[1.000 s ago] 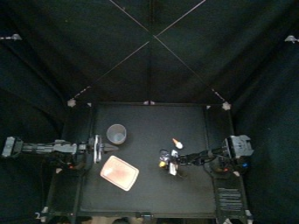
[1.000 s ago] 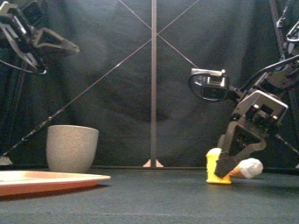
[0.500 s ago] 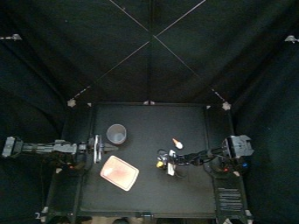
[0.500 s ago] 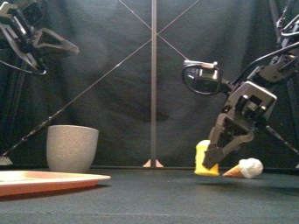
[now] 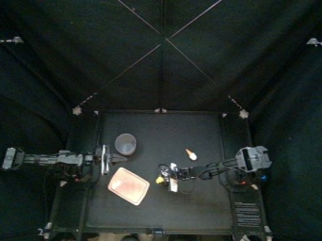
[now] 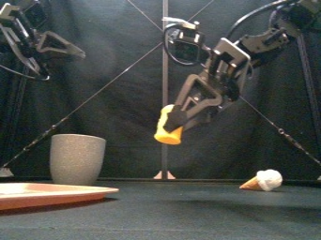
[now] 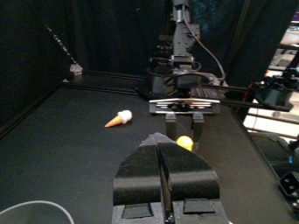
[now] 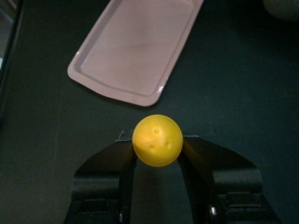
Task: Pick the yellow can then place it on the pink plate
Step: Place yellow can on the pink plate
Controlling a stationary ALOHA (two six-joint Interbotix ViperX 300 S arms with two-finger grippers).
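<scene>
Yellow can point(image 6: 168, 126): held in the air, tilted, clear of the desk point(image 5: 208, 202); from above it is seen over the desk's middle, a little toward the front edge.
Right jaws: clamped on the yellow can from both sides, its rounded end showing between them in the right wrist view; the arm is reached in from the desk's right edge.
Pink plate point(image 5: 128, 185): laid flat near the desk's front-left corner, turned at an angle to the edges; nothing is seen on it.
Can and plate: the can is hung beside the plate's right side, not over it.
Grey cup point(image 6: 78, 157): stood upright behind the plate, toward the desk's back-left.
Toy ice-cream cone point(image 6: 264, 180): laid on its side on the desk, right of the can and nearer the back edge.
Left jaws: closed together, nothing held; the arm is parked at the desk's left edge, well apart from the can.
</scene>
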